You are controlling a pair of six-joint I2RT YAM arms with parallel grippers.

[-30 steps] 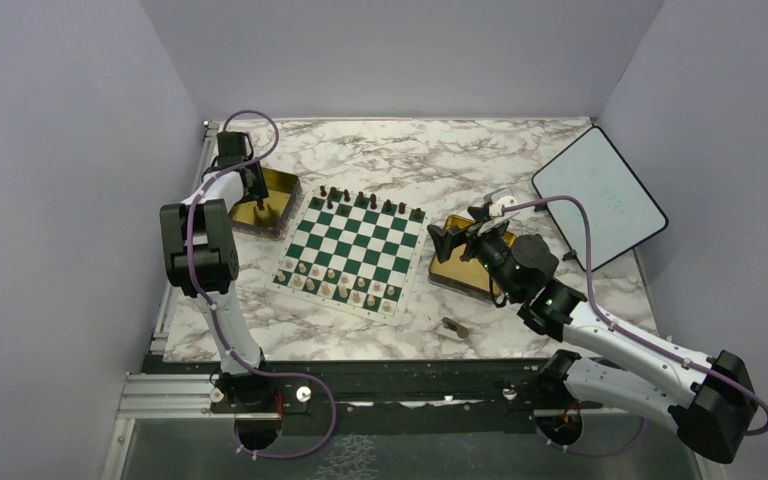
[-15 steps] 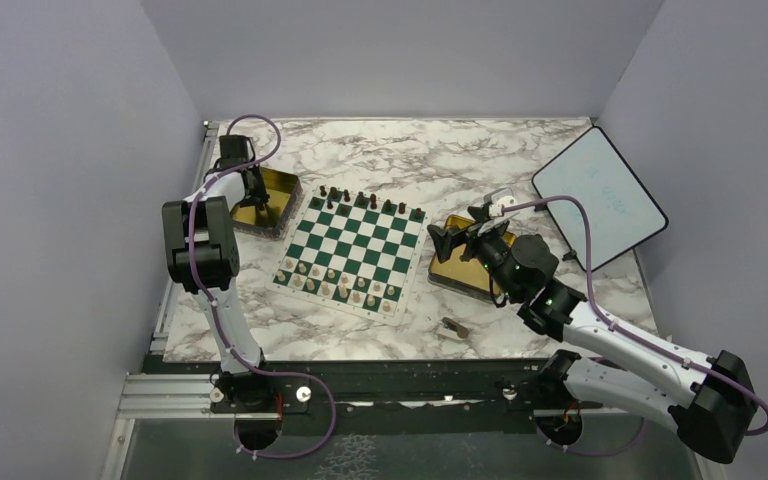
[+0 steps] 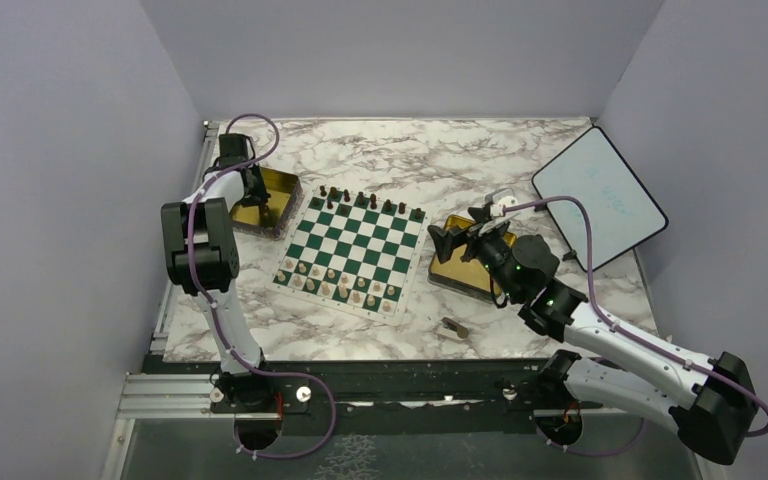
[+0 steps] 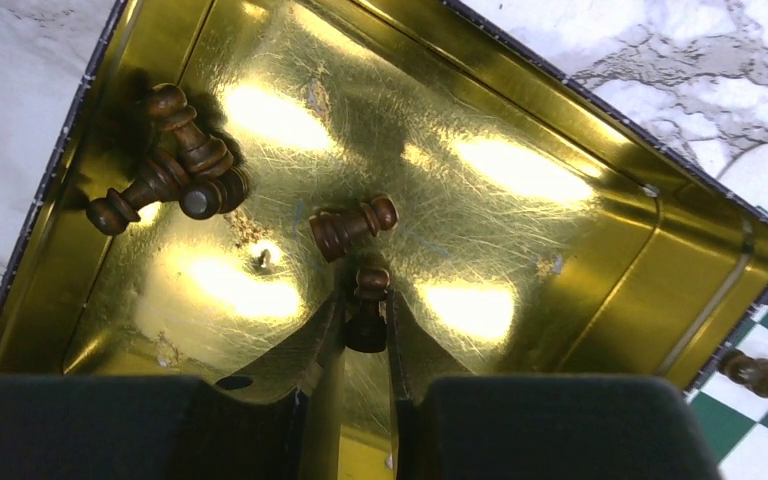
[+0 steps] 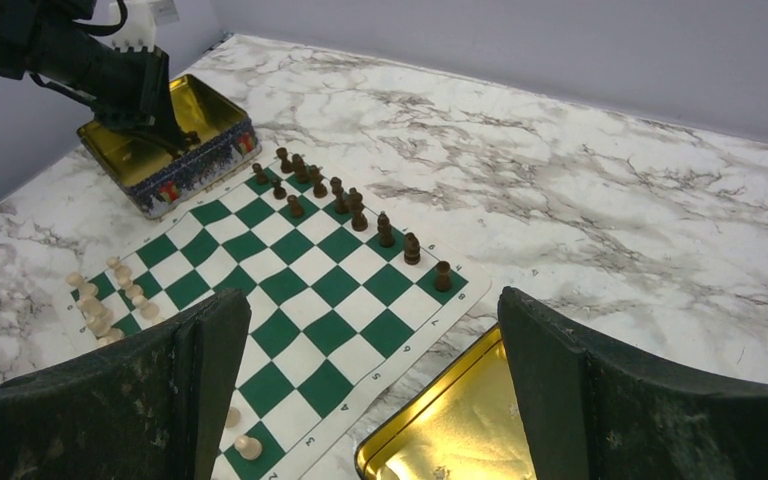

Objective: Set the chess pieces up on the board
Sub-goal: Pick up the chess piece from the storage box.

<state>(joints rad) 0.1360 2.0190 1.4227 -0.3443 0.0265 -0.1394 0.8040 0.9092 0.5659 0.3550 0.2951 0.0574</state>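
The board (image 3: 355, 250) lies mid-table, with dark brown chess pieces (image 3: 360, 200) along its far edge and pale beige ones (image 3: 340, 285) along its near edge. My left gripper (image 4: 367, 312) is down inside the left gold tin (image 4: 580, 130), shut on a dark brown pawn (image 4: 368, 325). Another dark pawn (image 4: 353, 225) lies just ahead of it, and a small pile of dark pieces (image 4: 170, 170) sits in the tin's far corner. My right gripper (image 5: 375, 390) is open and empty, hovering over the right gold tin (image 5: 440, 430) beside the board (image 5: 290, 290).
One dark object (image 3: 453, 326) lies on the marble near the front, right of the board. A black-rimmed white tablet (image 3: 600, 195) leans at the back right. The left tin (image 3: 282, 190) sits near the board's far left corner. Walls enclose the table.
My left gripper has shifted slightly inside the left tin. The right arm has not moved.
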